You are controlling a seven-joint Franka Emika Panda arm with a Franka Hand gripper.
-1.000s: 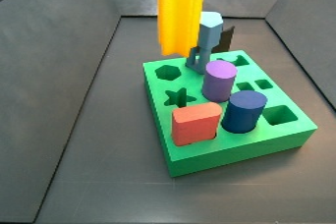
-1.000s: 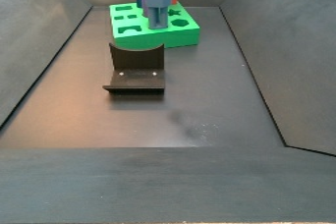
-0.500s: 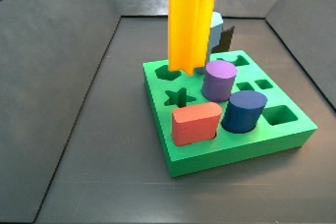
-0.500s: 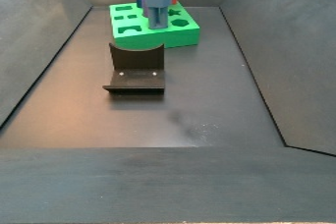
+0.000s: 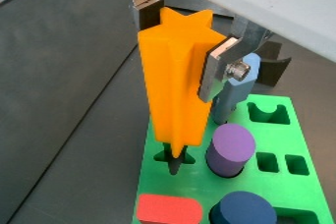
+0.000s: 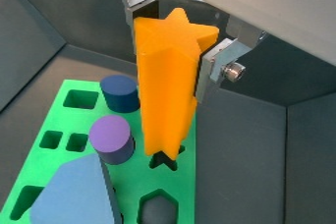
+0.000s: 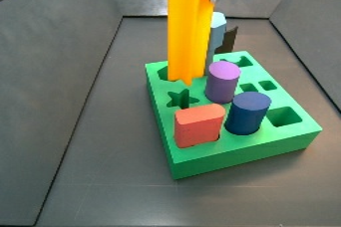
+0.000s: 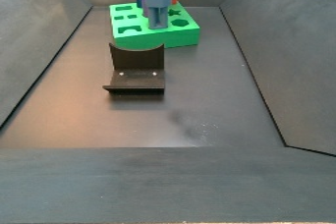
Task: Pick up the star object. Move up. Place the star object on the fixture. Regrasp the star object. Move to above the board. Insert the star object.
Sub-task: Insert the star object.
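We had the star (image 5: 178, 81) clamped between the fingers (image 5: 221, 69), upright and long axis vertical, hanging over the board (image 7: 226, 141); in both wrist views the silver plates pressed its flanks near the upper end, so the gripper (image 6: 168, 33) was closed on the star and sat above the board's far side. We judged the step in hand to be the last one, the insertion; the regrasp looked done, since the star stood free of the dark fixture (image 8: 136, 69), which lay on the floor well apart from the board, toward the middle of the floor.

In a wrist view the star's lower tip sat just at the star hole (image 5: 175, 155), whose dark points showed around it; in a side view the hole (image 7: 177, 99) seemed beside the prism's foot, so we could not tell whether the tip had entered or merely hovered at the mouth.

The purple cylinder (image 5: 231, 149), the blue cylinder (image 7: 246, 113), the red block (image 7: 198, 125) and a blue-grey piece (image 8: 156, 2) stood in the board near the star.

The next move, as we judged it, called for a straight descent with the star's points matched to the hole's notches; any twist or tilt would probably jam it on the rim; release should follow only once it was seated.
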